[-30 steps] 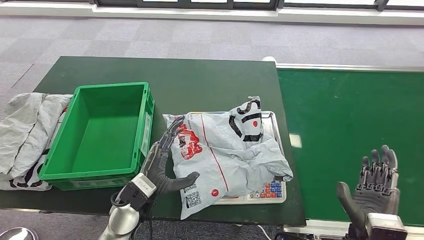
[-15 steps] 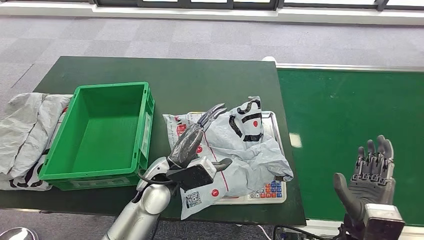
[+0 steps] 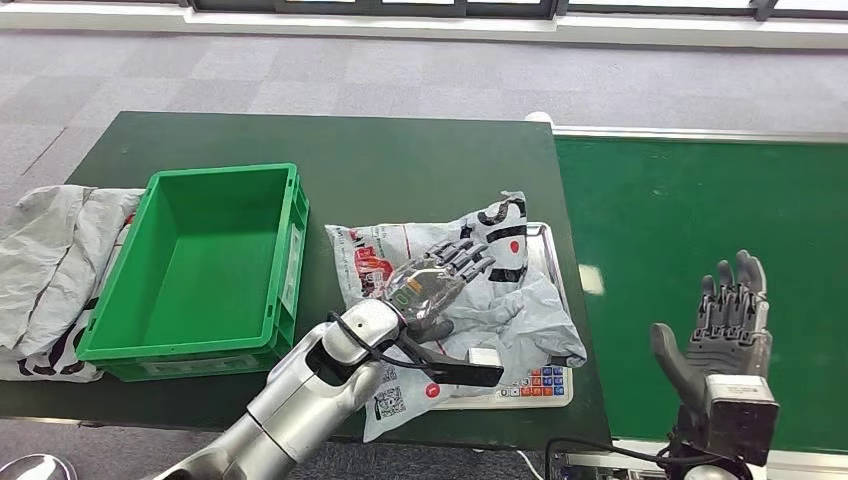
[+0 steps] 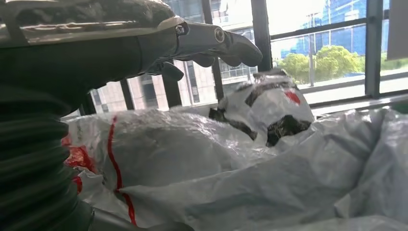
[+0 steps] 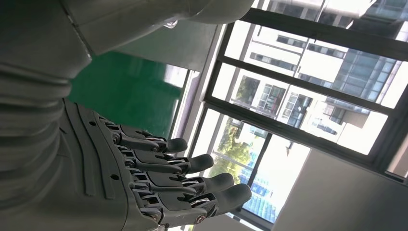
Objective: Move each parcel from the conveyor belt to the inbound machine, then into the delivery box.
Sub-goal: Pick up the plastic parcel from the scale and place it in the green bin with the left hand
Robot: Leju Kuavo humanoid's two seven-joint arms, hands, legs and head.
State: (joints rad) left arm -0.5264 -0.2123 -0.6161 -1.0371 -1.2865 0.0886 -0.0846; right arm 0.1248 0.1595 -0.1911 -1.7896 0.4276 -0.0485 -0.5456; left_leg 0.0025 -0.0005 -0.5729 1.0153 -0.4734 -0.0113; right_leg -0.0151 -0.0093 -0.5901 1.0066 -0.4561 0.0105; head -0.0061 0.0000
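Far left of frame, a heap of grey bags [image 3: 45, 265]; next to it the green delivery box [image 3: 200, 265] holds nothing yet. Centre: left hand [image 3: 432, 283], fingers spread, grasping nothing, above the parcel [image 3: 450, 300] on the inbound machine [image 3: 540, 382]. I'd bunch the loose film before lifting. Lower right, right hand [image 3: 725, 330] is released over the conveyor belt [image 3: 700, 220].

One grey plastic mailer parcel with red and black print [image 3: 470, 300] at 6 o'clock on one silver scale with coloured keys [image 3: 540, 382]; one empty green plastic crate [image 3: 200, 265] at 9 o'clock; one pile of grey bags [image 3: 45, 270] further toward 9 o'clock
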